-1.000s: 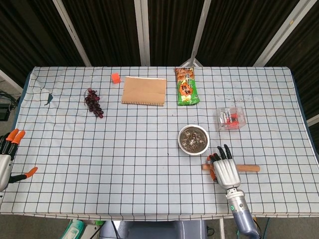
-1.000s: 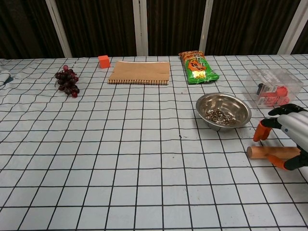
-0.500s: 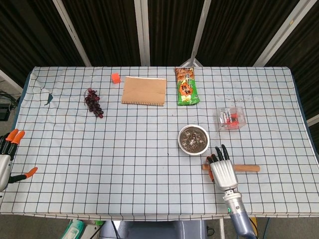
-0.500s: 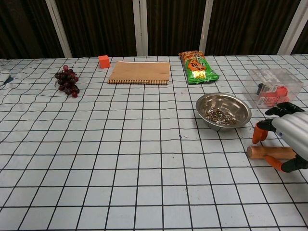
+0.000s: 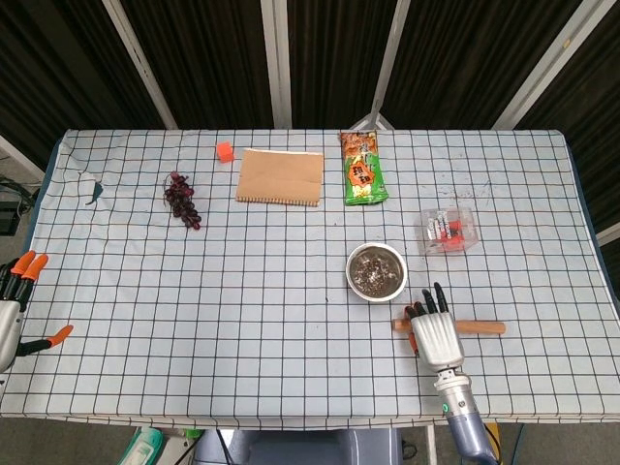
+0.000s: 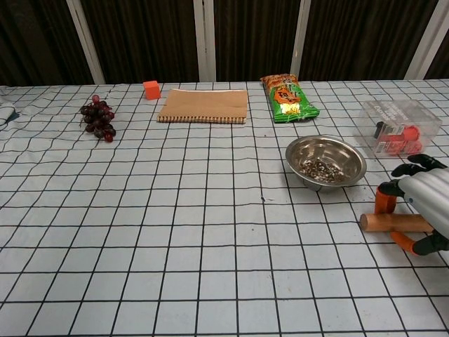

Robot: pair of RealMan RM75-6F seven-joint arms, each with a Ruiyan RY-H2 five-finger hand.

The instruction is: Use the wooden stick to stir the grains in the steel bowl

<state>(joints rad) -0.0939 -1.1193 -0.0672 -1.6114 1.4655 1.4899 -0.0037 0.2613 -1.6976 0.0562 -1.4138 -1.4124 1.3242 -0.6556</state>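
Lowered a little since a second ago, the right hand [image 6: 419, 204] now sits closer over the wooden stick [image 6: 393, 222], its orange-tipped fingers [image 6: 383, 199] pointing more steeply down toward the cloth in the chest view, while in the head view it has hardly shifted along the table. Far off to its left, the left hand [image 5: 12, 305] hangs at the table's edge with fingers spread and nothing in them, and it looks unchanged. Nearer, just up and to the left of the right hand, the steel bowl [image 5: 376, 272] stands with the grains [image 6: 320, 169] lying in its bottom, and neither has moved. Under the right hand the stick lies flat on the checked cloth, crosswise, one end showing to the hand's left and the longer part running out to its right in the head view. The fingers straddle the stick with a gap showing between them; I cannot tell whether any of them touches the wood, and the stick rests on the table, so I judge it not yet grasped. The step in hand is therefore the pick-up. The next move calls for the fingers to close round the stick, lift it clear of the cloth, tilt one end downward, and carry it the short way up and left into the bowl without knocking the rim.
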